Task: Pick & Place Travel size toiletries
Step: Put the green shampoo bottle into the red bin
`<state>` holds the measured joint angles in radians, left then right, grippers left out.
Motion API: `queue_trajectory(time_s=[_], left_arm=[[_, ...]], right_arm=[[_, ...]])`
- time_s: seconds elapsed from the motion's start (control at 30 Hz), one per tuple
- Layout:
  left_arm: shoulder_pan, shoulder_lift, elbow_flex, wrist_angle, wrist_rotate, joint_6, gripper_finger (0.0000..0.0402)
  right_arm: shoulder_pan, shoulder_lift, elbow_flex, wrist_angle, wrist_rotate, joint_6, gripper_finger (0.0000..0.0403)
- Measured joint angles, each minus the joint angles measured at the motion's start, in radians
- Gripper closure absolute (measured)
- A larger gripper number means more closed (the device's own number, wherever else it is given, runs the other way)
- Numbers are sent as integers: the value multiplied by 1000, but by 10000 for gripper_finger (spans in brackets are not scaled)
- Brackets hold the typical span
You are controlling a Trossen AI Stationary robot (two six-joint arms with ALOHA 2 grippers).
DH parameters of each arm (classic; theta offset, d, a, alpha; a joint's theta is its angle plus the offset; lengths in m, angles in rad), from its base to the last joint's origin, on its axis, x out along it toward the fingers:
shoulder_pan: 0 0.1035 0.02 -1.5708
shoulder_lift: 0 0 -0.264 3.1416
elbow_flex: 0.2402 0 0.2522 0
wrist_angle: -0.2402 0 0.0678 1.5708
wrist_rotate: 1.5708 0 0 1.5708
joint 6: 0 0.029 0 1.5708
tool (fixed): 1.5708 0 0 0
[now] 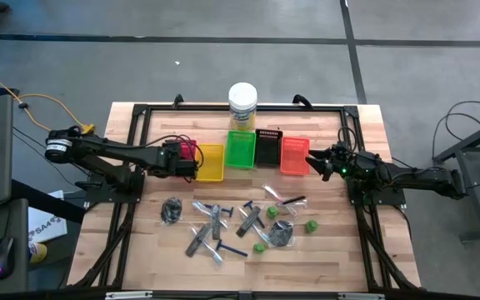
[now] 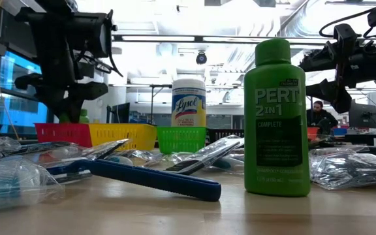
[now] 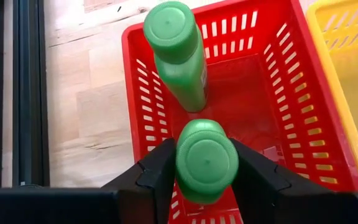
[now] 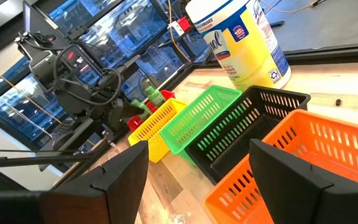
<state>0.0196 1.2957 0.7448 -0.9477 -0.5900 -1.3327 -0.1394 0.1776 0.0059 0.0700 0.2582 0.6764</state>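
Placing step: left gripper (image 3: 205,180) hovers over the red tray (image 3: 138,93), jaws hugging a green bottle (image 3: 206,160), frame bottom. Next: release, lift clear. Right gripper (image 4: 197,168) waits, jaws wide.

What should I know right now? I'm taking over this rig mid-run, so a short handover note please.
Left gripper: over the red basket, fingers beside a green bottle standing in it; whether it is still gripped is unclear.
Right gripper: open, empty, over the orange basket.
Done: a second green bottle already stands in the red basket.
Left: razors, small green bottles, grey pieces and dark bundles lie on the table. Yellow, green and black baskets look empty.
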Motion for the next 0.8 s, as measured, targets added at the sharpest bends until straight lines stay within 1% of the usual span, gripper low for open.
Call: queue_trajectory(time_s=[0.23,0.33,0.5,0.57,0.67,0.8], left_arm=[[0,-49,0,-41,0,0,263],[0,-77,0,-56,0,-4,239],[0,-109,0,-51,14,20,175],[0,-123,6,-57,15,26,157],[0,-150,37,-57,14,59,145],[0,-171,110,-58,12,145,147]], right_arm=[[0,0,0,0,0,0,137],[0,0,0,0,0,0,137],[0,0,0,0,0,0,137],[0,0,0,0,0,0,137],[0,0,0,0,0,0,137],[0,0,0,0,0,0,137]])
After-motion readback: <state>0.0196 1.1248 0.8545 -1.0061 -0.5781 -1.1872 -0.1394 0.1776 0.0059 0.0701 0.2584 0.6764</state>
